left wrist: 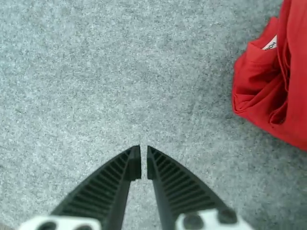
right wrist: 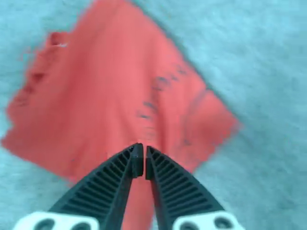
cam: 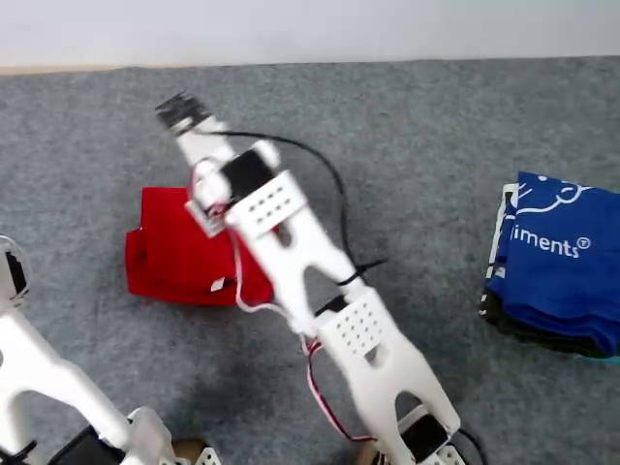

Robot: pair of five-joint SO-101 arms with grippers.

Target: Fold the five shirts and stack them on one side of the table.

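Note:
A folded red shirt (cam: 174, 257) lies on the grey cloth left of the middle. My right arm stretches across it from the near side, and its gripper (cam: 180, 112) is raised above the shirt. In the right wrist view that gripper (right wrist: 140, 160) is shut with nothing in it, and the red shirt (right wrist: 115, 105) lies spread below. My left gripper (left wrist: 141, 163) is shut and empty over bare cloth, with the red shirt (left wrist: 273, 91) off to one side. A stack of folded shirts with a blue one (cam: 562, 262) on top sits at the right edge.
The left arm (cam: 39, 378) stands at the near left corner. The right arm's cable (cam: 334, 184) loops above the cloth beside the red shirt. A pale wall (cam: 310, 29) borders the far edge of the grey table cover (cam: 436, 145).

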